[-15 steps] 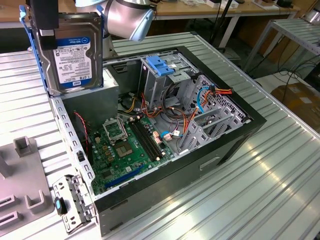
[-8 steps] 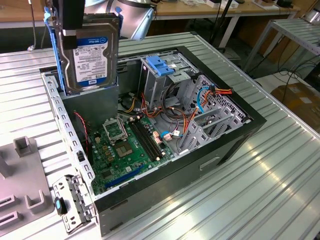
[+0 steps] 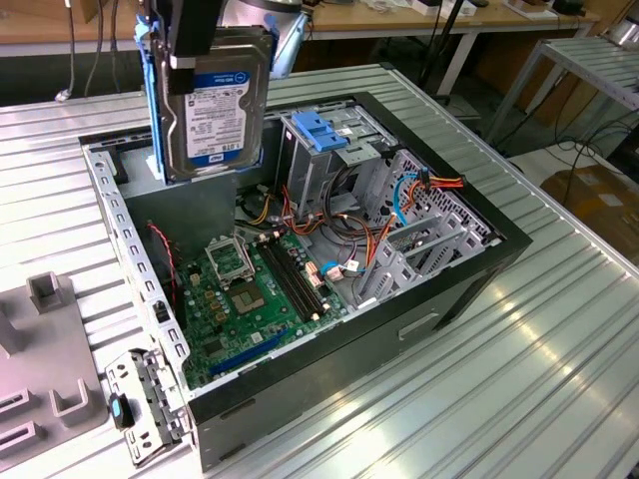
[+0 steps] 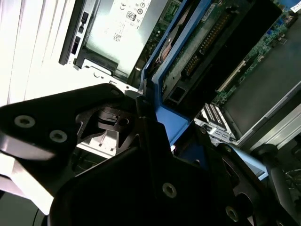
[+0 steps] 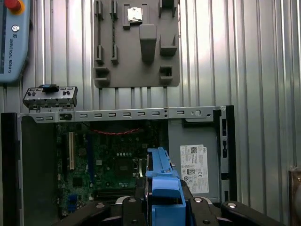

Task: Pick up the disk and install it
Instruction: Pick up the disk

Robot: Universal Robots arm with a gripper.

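**While the disk hangs over the open case, the install is not yet begun**

Since the end effector is gripping the blue carrier at the top of the disk, the pick-up looks done, and I judge the carry toward the bay to be the step in hand. The disk hangs on edge in the air, with its label toward the exterior camera and its blue rails running down its sides. In the first wrist view a rail end shows between the black fingers.

Below it lies the case, with its side off. The disk is over the corner that holds the power supply, just beside the green board. It appears clear of both.

Further toward the exterior view's right stands the grey cage, topped by a blue latch. It is near the disk but apart from it. Which slot is free I cannot tell.

Seating the disk calls, I judge, for turning it so the rails line up square with the cage's guides. It must also keep off the loose orange and red cables beyond the cage.

Outside the case, a metal bracket and a grey fixture plate rest on the ribbed desk.
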